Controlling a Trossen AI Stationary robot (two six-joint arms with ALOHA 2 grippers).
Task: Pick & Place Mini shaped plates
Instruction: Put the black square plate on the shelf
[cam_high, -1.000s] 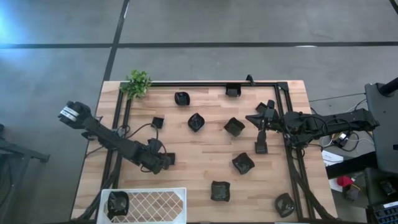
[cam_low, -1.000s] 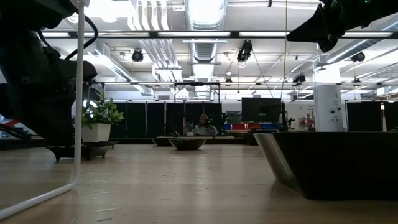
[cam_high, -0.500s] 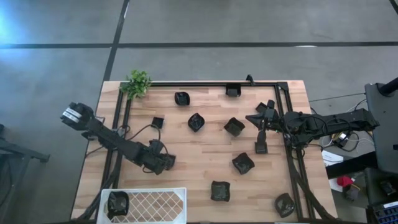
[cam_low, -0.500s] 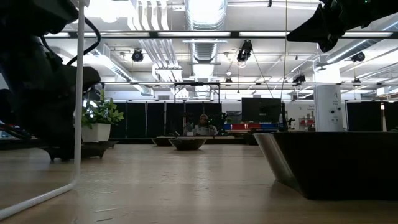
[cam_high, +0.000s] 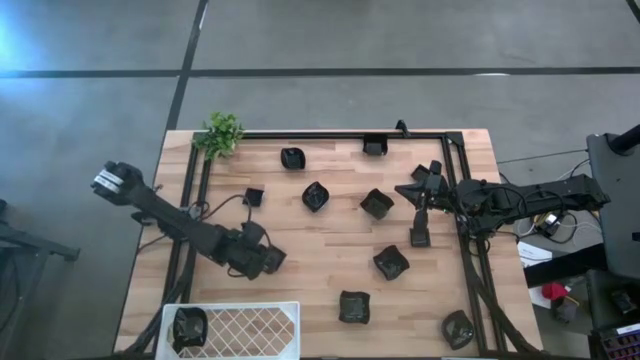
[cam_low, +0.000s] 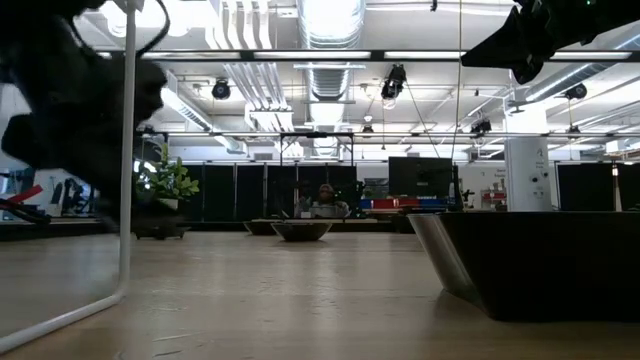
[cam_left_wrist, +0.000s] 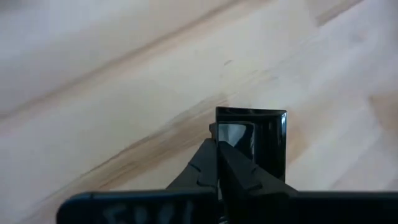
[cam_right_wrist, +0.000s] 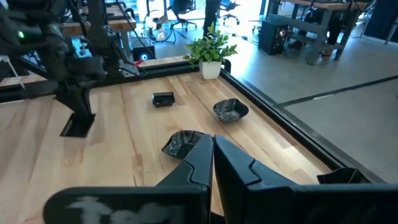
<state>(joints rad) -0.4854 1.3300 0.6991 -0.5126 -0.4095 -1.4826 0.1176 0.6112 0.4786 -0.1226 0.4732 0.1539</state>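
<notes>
Since a second ago the left pincer (cam_high: 268, 260) has closed onto a small square black plate (cam_left_wrist: 252, 138), clamping its rim, near the worktop's (cam_high: 330, 280) left-front area. The low view shows that arm only as a dark blur. The right pincer (cam_high: 421, 214) hangs closed and empty above another plate (cam_high: 420, 237). More plates lie scattered, one in the white basket (cam_high: 270, 325). A green plant (cam_high: 221, 133) stands at the far-left corner.

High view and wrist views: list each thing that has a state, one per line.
left tool: shut on square plate
square plate: gripped by its rim, tilted
right tool: shut, empty
white basket: holds one plate
plate in basket: lying inside
</notes>
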